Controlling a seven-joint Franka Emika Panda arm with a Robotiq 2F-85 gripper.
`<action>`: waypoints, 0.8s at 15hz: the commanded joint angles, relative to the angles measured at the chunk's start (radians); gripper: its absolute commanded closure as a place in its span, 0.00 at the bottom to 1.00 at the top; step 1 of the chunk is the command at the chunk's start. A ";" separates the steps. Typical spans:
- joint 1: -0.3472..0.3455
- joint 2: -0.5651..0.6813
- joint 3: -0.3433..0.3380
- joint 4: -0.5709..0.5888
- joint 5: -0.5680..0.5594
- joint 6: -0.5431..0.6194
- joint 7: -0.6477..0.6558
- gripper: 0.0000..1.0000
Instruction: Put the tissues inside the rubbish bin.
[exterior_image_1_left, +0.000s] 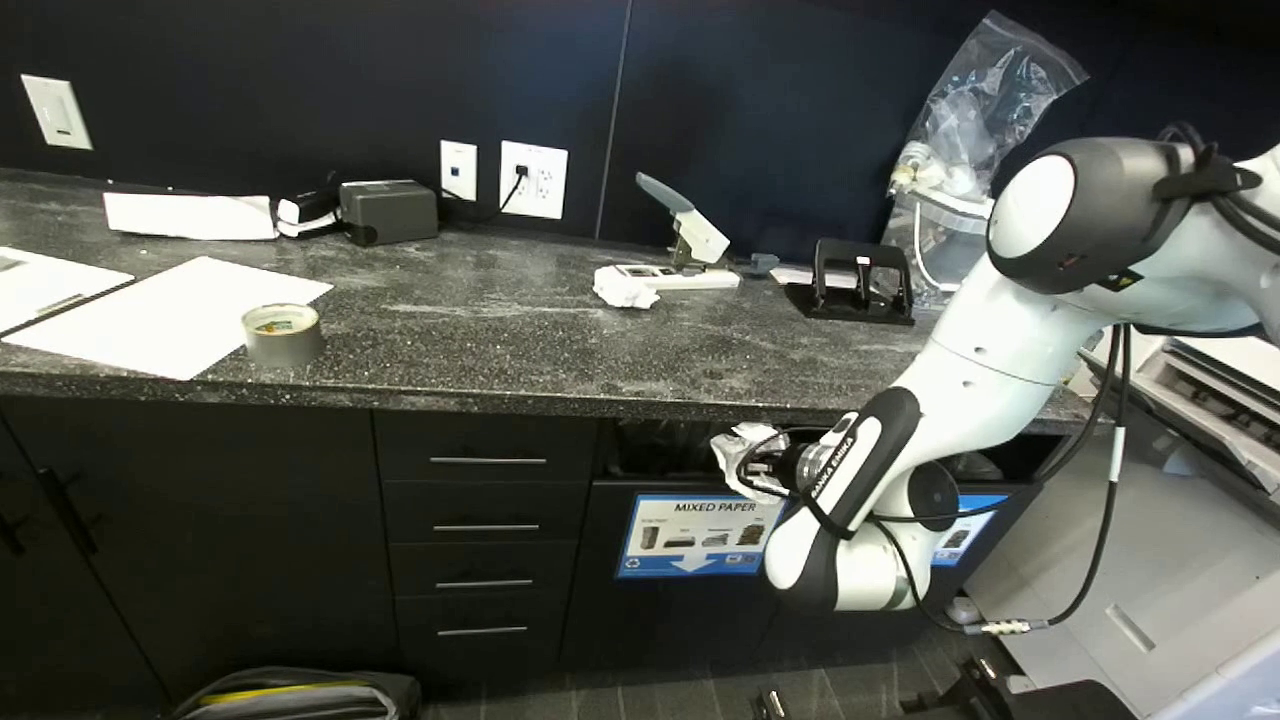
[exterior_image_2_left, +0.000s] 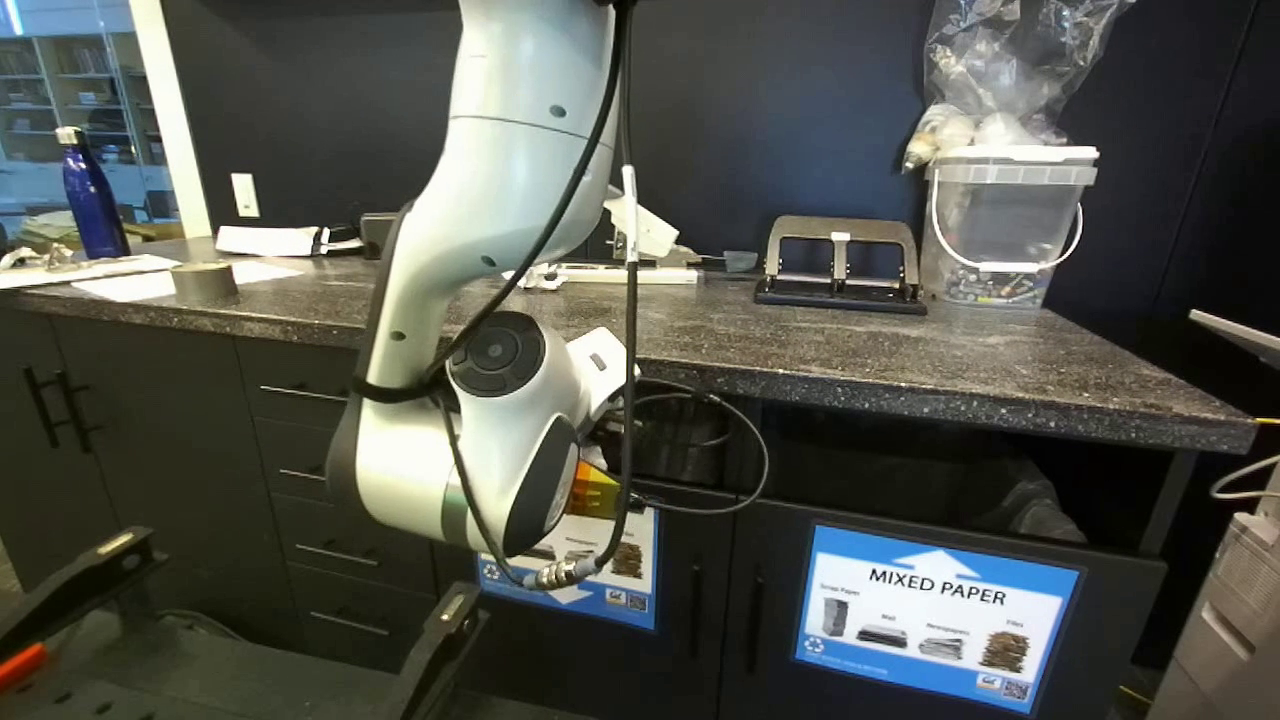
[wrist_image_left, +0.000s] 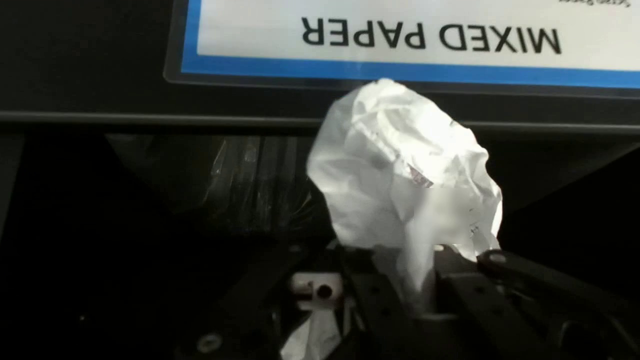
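Tissue wad (wrist_image_left: 395, 162) pinched in our gripper (wrist_image_left: 411, 257), right of wrist frame's centre, overlapping rim of rubbish bin (wrist_image_left: 240, 121); can't tell if past it, we'd push deeper tbh.

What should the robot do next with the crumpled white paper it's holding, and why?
I'd probably ease the gripper slightly farther in over the opening before letting go. In the wrist view it is closed on a crumpled tissue that overlaps the front edge of the rubbish bin, so releasing here might drop it outside.
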 joint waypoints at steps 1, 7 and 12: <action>0.038 0.097 -0.052 0.114 -0.013 0.073 0.052 0.93; 0.001 0.217 -0.029 0.236 -0.015 0.056 0.054 0.93; 0.000 0.221 -0.023 0.283 -0.042 0.079 0.099 0.93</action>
